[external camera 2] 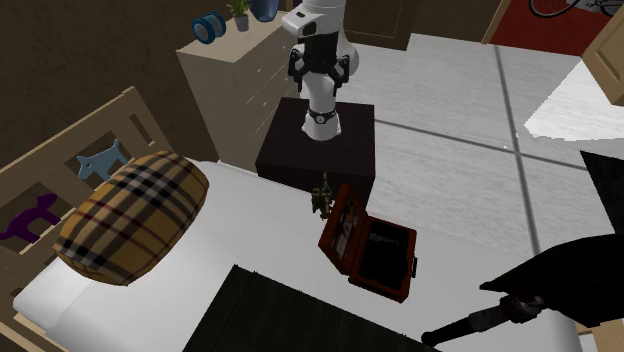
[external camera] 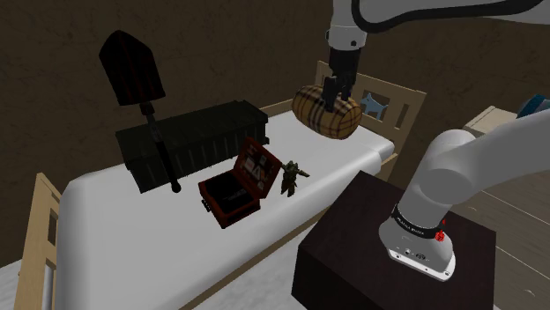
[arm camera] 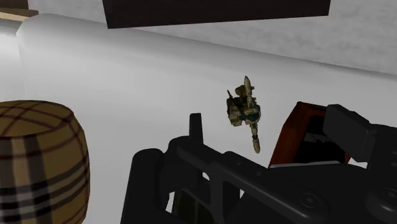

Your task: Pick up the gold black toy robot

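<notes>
Gripper poised high up, off to the side of the plaid pillow, well apart from the toy robot; spread or pressed together, cannot tell. Toy robot on the white bed, just beside the open red case, near the edge facing the stand. Best to swing clear of the pillow, centre above the figure, descend without clipping the case's raised lid, and pinch across the torso, not the thin limbs. Probably soft bedding, so press lightly. Also on the bed, a dark crate with a shovel against it; around it a pale wooden headboard, dresser, grey floor.
</notes>
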Controlling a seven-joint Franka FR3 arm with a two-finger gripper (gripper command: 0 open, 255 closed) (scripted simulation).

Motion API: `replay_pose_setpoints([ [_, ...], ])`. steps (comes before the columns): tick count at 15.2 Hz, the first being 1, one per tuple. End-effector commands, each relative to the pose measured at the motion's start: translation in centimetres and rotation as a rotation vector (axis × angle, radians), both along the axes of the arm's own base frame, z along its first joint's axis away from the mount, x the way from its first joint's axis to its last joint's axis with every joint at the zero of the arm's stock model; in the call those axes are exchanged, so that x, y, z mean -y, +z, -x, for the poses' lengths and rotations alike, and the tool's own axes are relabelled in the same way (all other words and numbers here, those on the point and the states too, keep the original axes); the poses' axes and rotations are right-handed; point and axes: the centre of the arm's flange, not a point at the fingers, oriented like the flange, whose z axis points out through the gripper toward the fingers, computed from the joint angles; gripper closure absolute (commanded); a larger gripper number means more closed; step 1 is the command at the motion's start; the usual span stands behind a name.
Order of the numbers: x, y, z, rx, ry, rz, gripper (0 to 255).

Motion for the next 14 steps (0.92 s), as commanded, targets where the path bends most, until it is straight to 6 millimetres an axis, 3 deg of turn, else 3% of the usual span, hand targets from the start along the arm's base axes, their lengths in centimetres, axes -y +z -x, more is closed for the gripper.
replay_pose_setpoints([
  [1,0.0,0.0,0.0,0.0,0.0,0.0,0],
  [14,-3.3,-15.8,-6.6,-0.038,0.099,0.011,0],
])
